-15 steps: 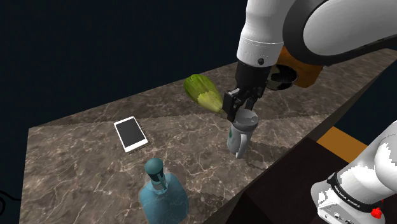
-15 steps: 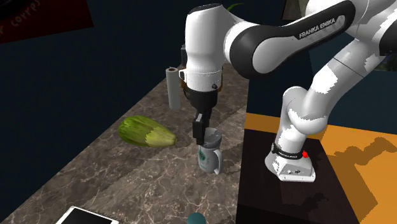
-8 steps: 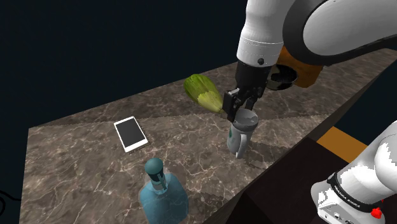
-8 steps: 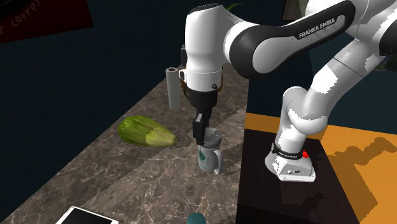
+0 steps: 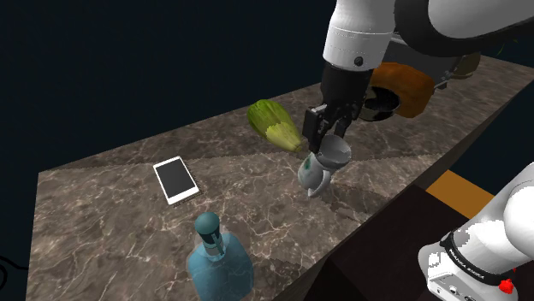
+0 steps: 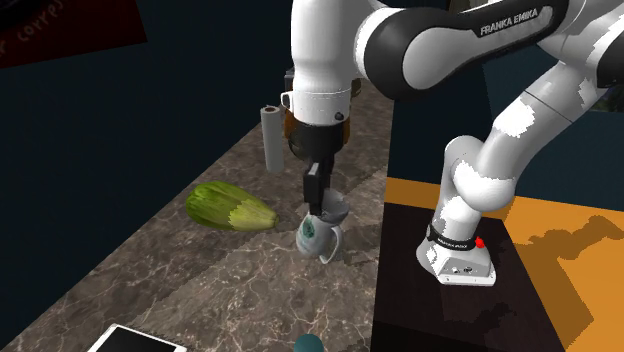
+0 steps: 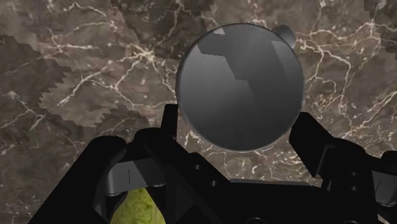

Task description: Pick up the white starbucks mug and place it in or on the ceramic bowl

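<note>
Lifted clear of the counter [image 5: 111, 214] since half a second ago, and tipped: pale mug [image 5: 318, 167] with a green mark, base swung out toward the shoulder view's left, mouth up at the fingers [image 7: 312, 143]. Raised along with it: the arm's wrist end. Nothing else on the counter shifted.

Fingers clamped on the mug, one on each side of its upper wall, as seen in the wrist view; handle [image 7: 286, 33] on the side away from the palm. Mug hanging just below the fingers, off the counter, not yet over the bowl [image 5: 394, 92].

Bowl: dark outside, dark inside, beyond the fingers toward the shoulder view's right, near but apart.

Step in hand, by judgement: carry to the bowl. To do it well:
- Keep the clamp firm. Tilt suggests pivoting in the grip, so probably some slip risk.
- Gain more height before travelling, so the low-hanging base clears the bowl's rim.
- Travel slowly, with no jerk and no swing.
- Centre the mug's base over the bowl, not the fingers, allowing for the tilt.
- Lower until seated, then release.
- Ignore the green vegetable [image 5: 274, 124] on the fingers' other side; likely off the path.
</note>
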Controlling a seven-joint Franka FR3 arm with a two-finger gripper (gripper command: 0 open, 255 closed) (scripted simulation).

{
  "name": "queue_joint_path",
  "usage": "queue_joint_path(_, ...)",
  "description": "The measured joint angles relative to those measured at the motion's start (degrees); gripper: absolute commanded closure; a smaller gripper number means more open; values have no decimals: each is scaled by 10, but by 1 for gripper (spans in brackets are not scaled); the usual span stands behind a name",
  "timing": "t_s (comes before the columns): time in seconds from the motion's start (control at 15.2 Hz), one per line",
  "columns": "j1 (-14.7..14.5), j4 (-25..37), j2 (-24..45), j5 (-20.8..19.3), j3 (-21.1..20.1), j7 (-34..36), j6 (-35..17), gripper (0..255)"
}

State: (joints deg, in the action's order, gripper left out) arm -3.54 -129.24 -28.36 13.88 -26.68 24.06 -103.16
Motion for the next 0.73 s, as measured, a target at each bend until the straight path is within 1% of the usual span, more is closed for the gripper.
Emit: queue_joint_path(0.73, 5, 86, 5, -10, 11, 6, 81, 255)
